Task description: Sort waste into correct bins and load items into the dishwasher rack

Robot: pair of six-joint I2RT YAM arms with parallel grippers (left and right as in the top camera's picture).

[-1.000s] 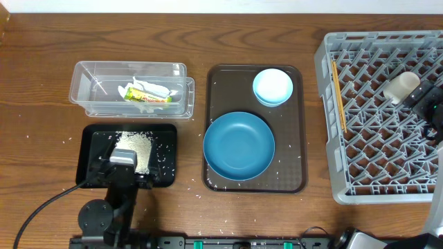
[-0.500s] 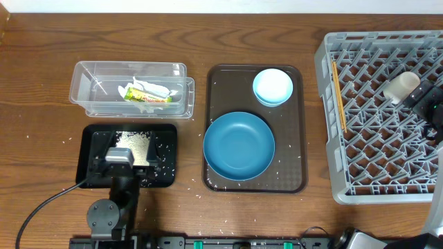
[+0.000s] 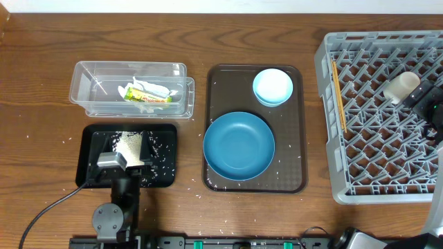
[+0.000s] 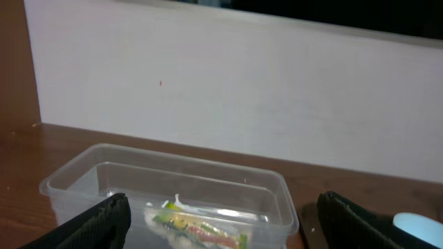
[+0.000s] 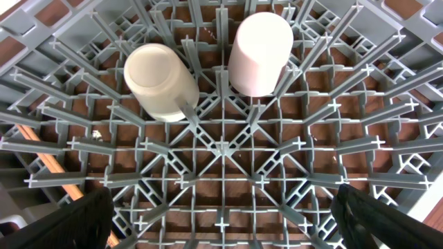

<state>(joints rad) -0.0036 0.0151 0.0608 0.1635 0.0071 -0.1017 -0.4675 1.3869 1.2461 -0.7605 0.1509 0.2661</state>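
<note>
loose white rice grains (image 3: 131, 144) lie heaped in the black tray (image 3: 93, 142), just under and ahead of the left gripper (image 4: 223, 207). its fingers are spread wide with nothing between them. stray grains dot the bench (image 3: 41, 104) around the tray. beyond that gripper stands the clear tub (image 4: 173, 187), holding the crumpled napkin with its yellow-green wrapper (image 4: 197, 229). off to the gripper's right, the dark brown serving tray (image 3: 292, 169) carries the deep-blue bowl (image 3: 239, 146) and, farther back, the light-blue bowl (image 3: 273, 86). the right gripper (image 5: 223, 200) hangs released over the grey dishwasher rack (image 5: 221, 149). ahead of it, the white cup (image 5: 163, 81) and pink cup (image 5: 259, 52) rest side by side among the rack's upright ribs. the chopsticks (image 5: 52, 162) lie in the grid to its left. from overhead, the arm hides the pink cup.
</note>
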